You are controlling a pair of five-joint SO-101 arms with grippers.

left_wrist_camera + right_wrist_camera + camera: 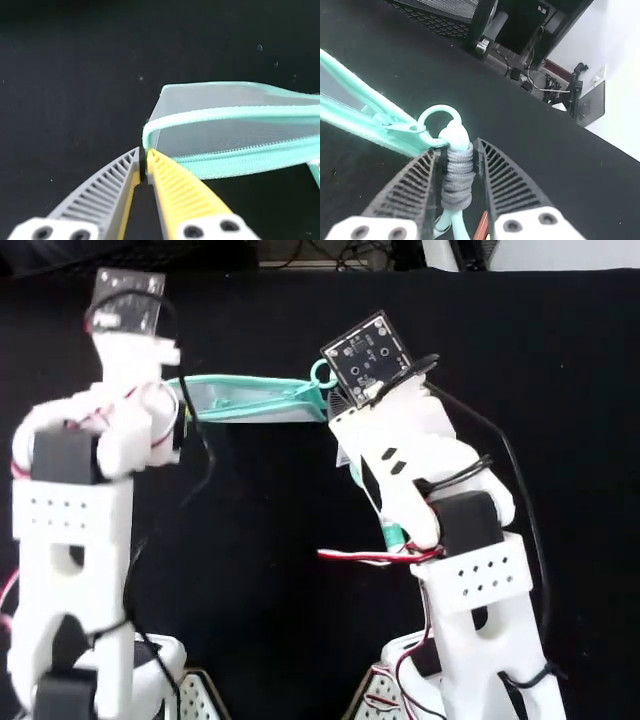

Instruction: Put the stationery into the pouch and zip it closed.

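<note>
A translucent pouch (250,400) with mint-green trim hangs stretched between the two grippers. My left gripper (144,152), with one grey and one yellow finger, is shut on the pouch (230,130) at its end corner; in the high view it (183,412) sits at the pouch's left end. The zipper teeth (240,159) run along the pouch's edge. My right gripper (457,145) is shut on the grey-wrapped cord (456,170) tied to the mint zipper-pull ring (439,122), at the pouch's right end (322,380). The pouch's contents cannot be made out.
The table is covered in black cloth (270,540). A mint-coloured piece (395,535) pokes out under the right arm. Beyond the table's far edge stand black mesh equipment (450,10), cables (540,82) and a white wall.
</note>
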